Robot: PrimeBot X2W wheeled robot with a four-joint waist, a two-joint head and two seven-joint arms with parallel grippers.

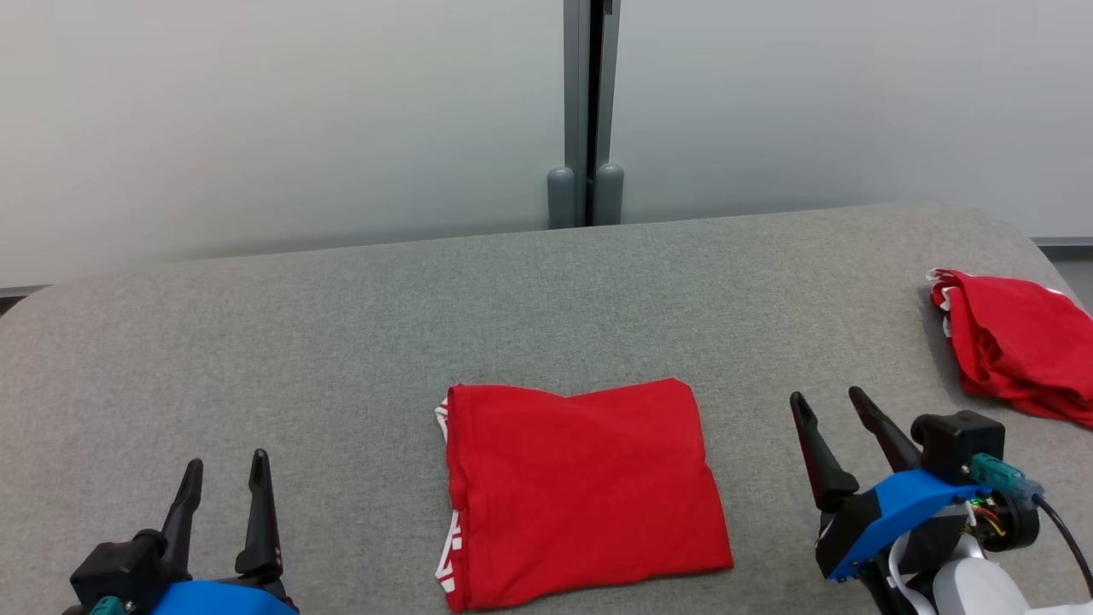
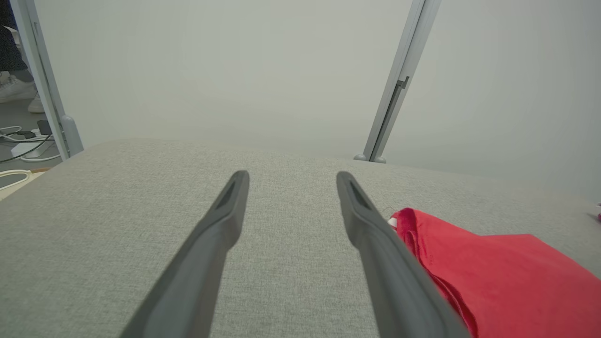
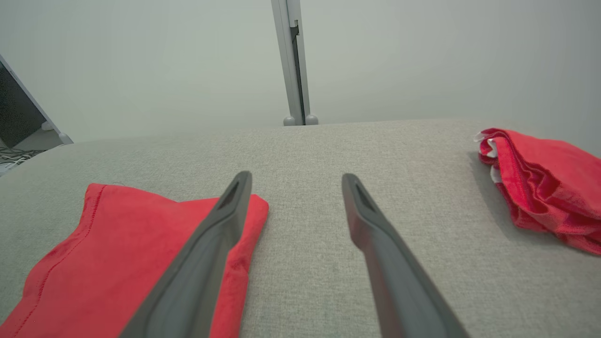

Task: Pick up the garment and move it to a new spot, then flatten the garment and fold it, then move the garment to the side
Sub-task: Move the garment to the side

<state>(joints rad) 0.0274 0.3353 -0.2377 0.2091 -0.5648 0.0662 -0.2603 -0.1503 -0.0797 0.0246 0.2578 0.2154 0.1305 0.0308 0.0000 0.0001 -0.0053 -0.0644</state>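
Two red cloths lie on the soft grey table (image 1: 341,342). The folded garment (image 1: 581,491) sits in the middle, close to the front edge. It is a neat, flat block. Little bits of white trim peek out along its left side. The other red cloth (image 1: 1016,342) lies at the far right end of the table in a loose, bumpy heap, and some white shows on it too. The two cloths are well apart.

The left gripper (image 1: 226,461) is at the lower left, over bare table, to the left of the folded garment. Its two dark fingers are spread wide and hold nothing. In the left wrist view the edge of the garment lies just beside one finger, but nothing is between the fingers.

The right gripper (image 1: 827,395) is at the lower right, between the folded garment and the heap. Its fingers are spread wide too, with only grey table between them. In the right wrist view one finger passes in front of a corner of the garment.

Behind the table stand pale wall panels with a grey post (image 1: 587,111) between them.
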